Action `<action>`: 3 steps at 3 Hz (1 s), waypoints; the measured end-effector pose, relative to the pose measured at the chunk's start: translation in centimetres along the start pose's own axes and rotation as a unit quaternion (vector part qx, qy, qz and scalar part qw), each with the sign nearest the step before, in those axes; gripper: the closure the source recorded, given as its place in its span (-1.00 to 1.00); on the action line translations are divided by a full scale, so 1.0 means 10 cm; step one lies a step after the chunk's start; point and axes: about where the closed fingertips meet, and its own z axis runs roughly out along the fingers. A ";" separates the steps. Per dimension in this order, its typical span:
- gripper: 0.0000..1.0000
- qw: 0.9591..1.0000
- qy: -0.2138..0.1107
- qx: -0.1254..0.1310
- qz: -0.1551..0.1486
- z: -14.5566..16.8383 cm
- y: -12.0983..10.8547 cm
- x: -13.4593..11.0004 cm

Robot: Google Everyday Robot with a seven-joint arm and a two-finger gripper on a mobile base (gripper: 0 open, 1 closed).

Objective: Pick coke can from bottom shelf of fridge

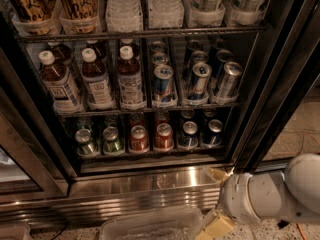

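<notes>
The fridge stands open in front of me. On its bottom shelf two red coke cans stand side by side in the middle lanes. Green cans are to their left and dark blue cans to their right. My white arm lies low at the bottom right, in front of the steel base. Its cream gripper end points down-left at the frame's lower edge, well below and to the right of the coke cans.
The rack above holds bottles and tall slim cans. A black door frame runs down the right side. A clear plastic tub sits on the floor in front of the base, just left of the gripper.
</notes>
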 end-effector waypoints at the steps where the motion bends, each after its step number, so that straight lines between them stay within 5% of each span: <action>1: -1.00 0.997 -0.069 0.026 0.012 0.15 -0.11 -0.10; 3: -1.00 0.998 -0.068 0.012 0.009 0.16 -0.10 -0.11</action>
